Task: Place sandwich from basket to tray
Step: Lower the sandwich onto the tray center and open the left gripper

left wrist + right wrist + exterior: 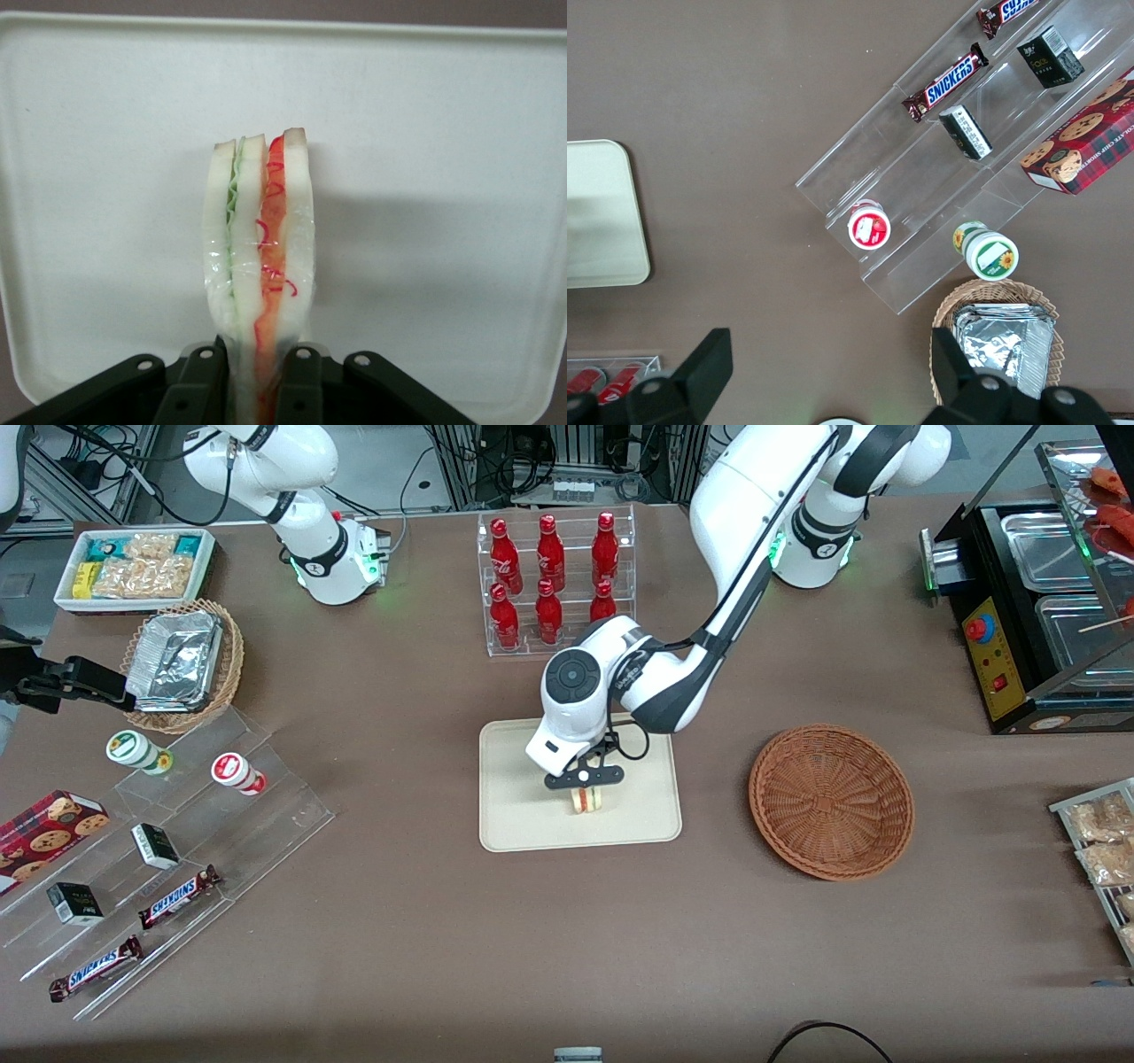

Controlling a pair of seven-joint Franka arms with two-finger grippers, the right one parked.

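Cream tray (514,815) lies under the gripper (585,779), clamped on the sandwich (586,800), perhaps touching down; basket (831,801) at three o'clock sits empty, so release comes next.

Black gripper (585,778) over the cream tray (523,824) pinches a white sandwich (259,266) striped red-orange and green, reddish-brown woven basket (831,802) at centre right, red bottles (549,576) at upper centre

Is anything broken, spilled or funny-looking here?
Nothing stands out. The black two-finger gripper holds the clear-wrapped triangular sandwich on edge over the cream rectangular tray. The reddish-brown wicker basket sits upright, nothing in it.
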